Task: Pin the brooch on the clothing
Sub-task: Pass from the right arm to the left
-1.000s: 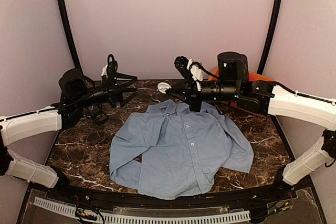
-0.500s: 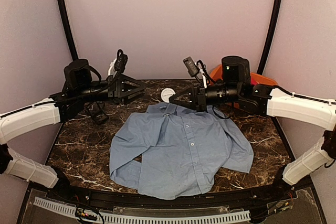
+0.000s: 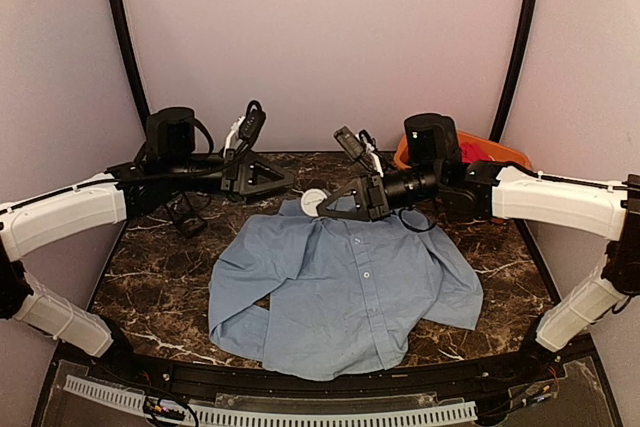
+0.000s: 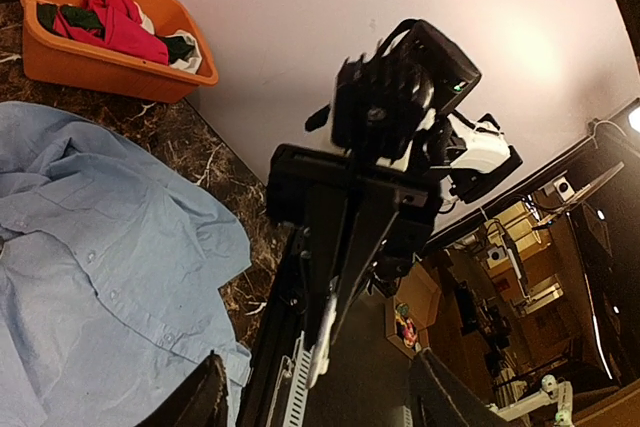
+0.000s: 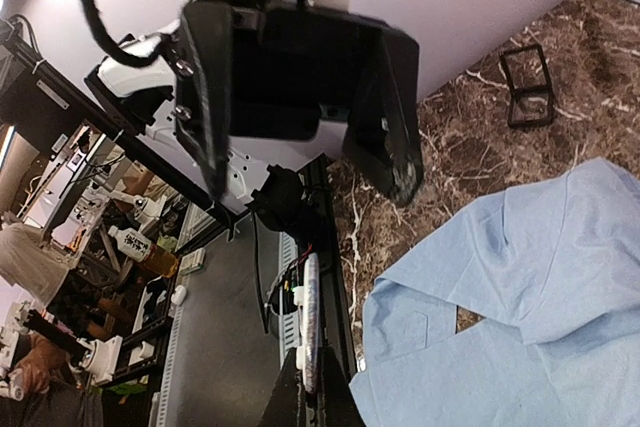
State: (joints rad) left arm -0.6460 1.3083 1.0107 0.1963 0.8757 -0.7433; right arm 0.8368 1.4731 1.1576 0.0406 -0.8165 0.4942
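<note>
- Seeing shirt [image 3: 345, 282] flat on dark marble worktop [image 3: 160, 267], front up, buttoned, collar at far side, sleeves bent in.
- R jaws clenched on brooch [image 3: 313, 199]: tiny round disc, looks pale from above, edge-on btwn the fingers [image 5: 300, 397] in R wrist cam.
- Holding it up in the air, well above the shirt. Not touching the cloth.
- L jaws released, fingers [image 4: 200, 402] spread wide w/ nothing btwn. Up in the air just left of the brooch, beyond the shirt's shoulder.
- Got an orange bin [image 4: 100, 62] in far R corner, red garment [image 4: 120, 25] + other cloth inside.
- Also a small black frame [image 3: 185, 217] on far L, apart from shirt.
</note>
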